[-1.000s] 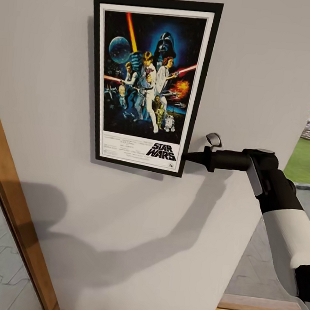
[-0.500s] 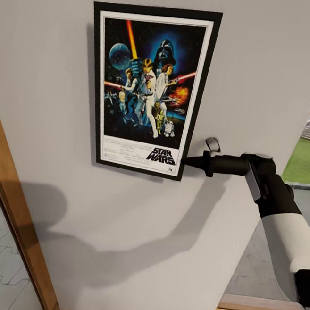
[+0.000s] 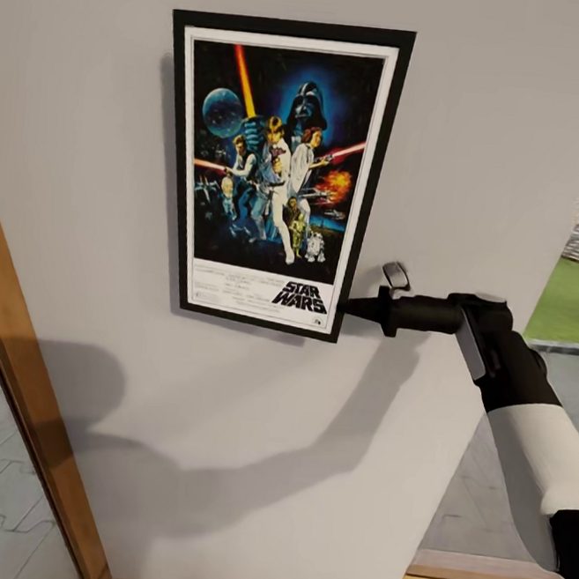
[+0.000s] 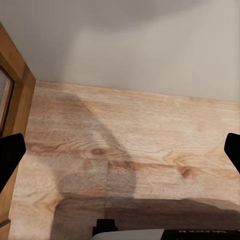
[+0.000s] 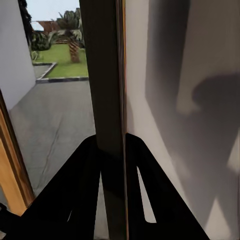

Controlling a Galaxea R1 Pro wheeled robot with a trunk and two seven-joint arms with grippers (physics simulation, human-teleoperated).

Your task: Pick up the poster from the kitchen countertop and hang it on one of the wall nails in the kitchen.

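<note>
The poster (image 3: 278, 175) stands upright against the off-white wall (image 3: 484, 105) in the upper centre of the head view, its black frame slightly narrower at the bottom than at the top. The right gripper (image 3: 348, 308) reaches in from the right of the frame and meets the poster at its lower right corner. In the right wrist view the poster's dark edge (image 5: 107, 100) runs between the two black fingers (image 5: 75, 195), and the jaws are closed on that edge, one finger on each side. The arm's shadow falls across the wall below the poster. A wooden door frame (image 3: 23, 388) occupies the lower left of the head view. In the left wrist view the left gripper (image 4: 120, 150) hangs over a wooden floor (image 4: 130, 145), jaws wide apart and holding nothing.
</note>
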